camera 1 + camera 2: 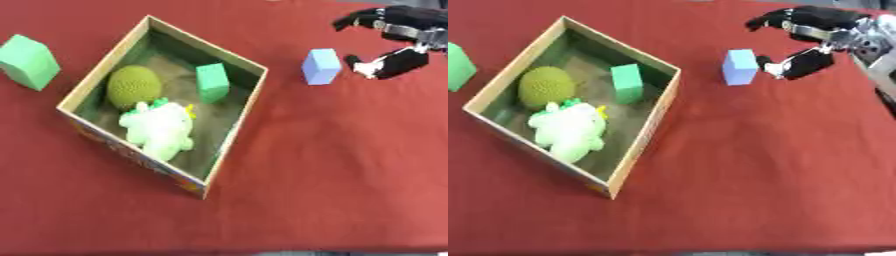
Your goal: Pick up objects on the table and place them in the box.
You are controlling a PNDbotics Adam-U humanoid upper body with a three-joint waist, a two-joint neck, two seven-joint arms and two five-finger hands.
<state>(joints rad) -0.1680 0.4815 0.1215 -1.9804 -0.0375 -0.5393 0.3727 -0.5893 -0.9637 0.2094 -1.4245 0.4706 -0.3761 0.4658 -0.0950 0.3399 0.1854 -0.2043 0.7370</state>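
A pale blue block (321,66) stands on the red tablecloth to the right of the cardboard box (241,120). My right hand (395,35) hovers just right of the block, open, fingers above and thumb below, not touching it. Inside the box lie an olive knitted ball (134,85), a green block (212,82) and a pale green plush toy (158,128). A larger green block (28,62) rests on the cloth left of the box. My left hand shows in no view.
The red tablecloth (341,165) stretches wide to the right of and in front of the box. The box sits turned at an angle, one corner pointing toward me.
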